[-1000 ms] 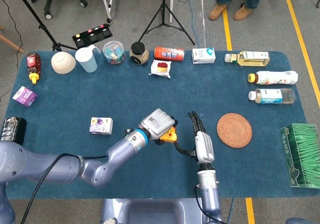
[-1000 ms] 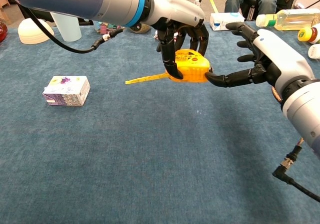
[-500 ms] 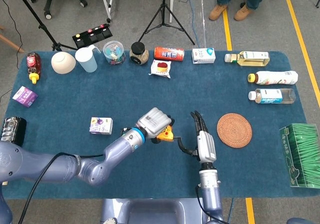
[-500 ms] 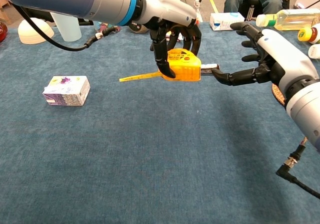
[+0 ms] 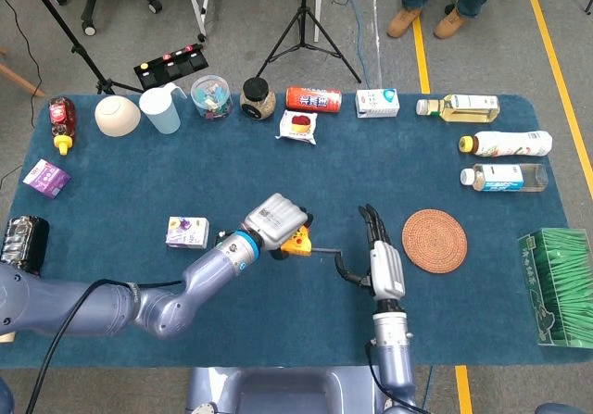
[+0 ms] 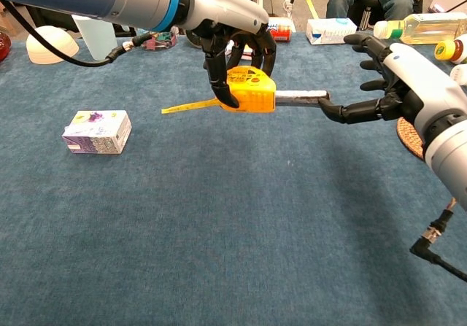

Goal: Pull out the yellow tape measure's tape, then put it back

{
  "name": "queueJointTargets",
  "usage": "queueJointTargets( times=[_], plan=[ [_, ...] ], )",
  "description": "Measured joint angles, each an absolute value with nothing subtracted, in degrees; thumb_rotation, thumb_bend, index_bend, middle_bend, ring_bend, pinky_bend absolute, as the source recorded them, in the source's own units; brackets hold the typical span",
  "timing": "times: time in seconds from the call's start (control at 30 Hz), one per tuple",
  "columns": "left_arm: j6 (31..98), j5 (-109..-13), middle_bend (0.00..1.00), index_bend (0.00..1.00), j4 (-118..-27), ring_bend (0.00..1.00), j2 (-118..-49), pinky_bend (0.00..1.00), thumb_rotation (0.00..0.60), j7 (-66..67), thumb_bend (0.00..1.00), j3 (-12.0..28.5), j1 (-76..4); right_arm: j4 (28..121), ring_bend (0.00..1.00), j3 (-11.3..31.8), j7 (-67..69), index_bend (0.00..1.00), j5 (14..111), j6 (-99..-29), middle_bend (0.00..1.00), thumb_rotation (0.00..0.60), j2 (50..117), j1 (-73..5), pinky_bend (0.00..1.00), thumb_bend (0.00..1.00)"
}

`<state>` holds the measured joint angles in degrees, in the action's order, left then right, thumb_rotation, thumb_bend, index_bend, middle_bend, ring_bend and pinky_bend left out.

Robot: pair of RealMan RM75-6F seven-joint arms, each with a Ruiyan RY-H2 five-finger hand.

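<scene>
Chest view: left hand (image 6: 237,45) grips the yellow tape measure (image 6: 250,90) above the counter (image 6: 219,231), anchoring it; right hand (image 6: 390,82) hooks the tape (image 6: 299,97) end with its thumb, drawing it out sideways.

left robot hand (image 6: 237,45) dragged the yellow tape measure (image 6: 250,90) further left, tape (image 6: 300,97) now pulled out longer, right robot hand's thumb hooking its tip
</scene>
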<state>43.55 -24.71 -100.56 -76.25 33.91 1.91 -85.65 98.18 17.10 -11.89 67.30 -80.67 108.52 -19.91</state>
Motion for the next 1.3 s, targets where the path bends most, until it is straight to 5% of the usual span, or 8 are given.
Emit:
queueJointTargets(
  times=[0.17,0.43,0.8,1.3],
  plan=[
    [42.97,-25.11,0.38,0.54,-100.34,0.42,-75.76,0.52,0.6,33.39,0.35,1.49,-85.33,98.19,0.06,17.16,-11.79,0.04,67.08,-80.63,0.03,0.6,108.39,-19.93,0.12,0.38],
    [42.61,-26.09,0.38,0.54,-100.48,0.42,-75.93,0.52,0.6,32.94,0.35,1.49,-85.35,98.22,0.11,17.29,-11.3,0.42,67.36,-81.01,0.12,0.6,108.59,-20.0,0.12,0.42],
    [42.87,-26.1,0.38,0.54,-100.63,0.42,-75.98,0.52,0.6,32.7,0.35,1.63,-85.68,98.23,0.13,16.99,-11.5,0.49,66.9,-79.95,0.16,0.6,108.13,-20.35,0.12,0.45],
    [43.18,-26.23,0.38,0.54,-101.35,0.42,-75.44,0.52,0.6,32.53,0.35,1.89,-86.02,98.15,0.25,17.15,-11.75,0.7,66.99,-80.74,0.32,0.6,108.41,-20.44,0.18,0.51]
  ],
)
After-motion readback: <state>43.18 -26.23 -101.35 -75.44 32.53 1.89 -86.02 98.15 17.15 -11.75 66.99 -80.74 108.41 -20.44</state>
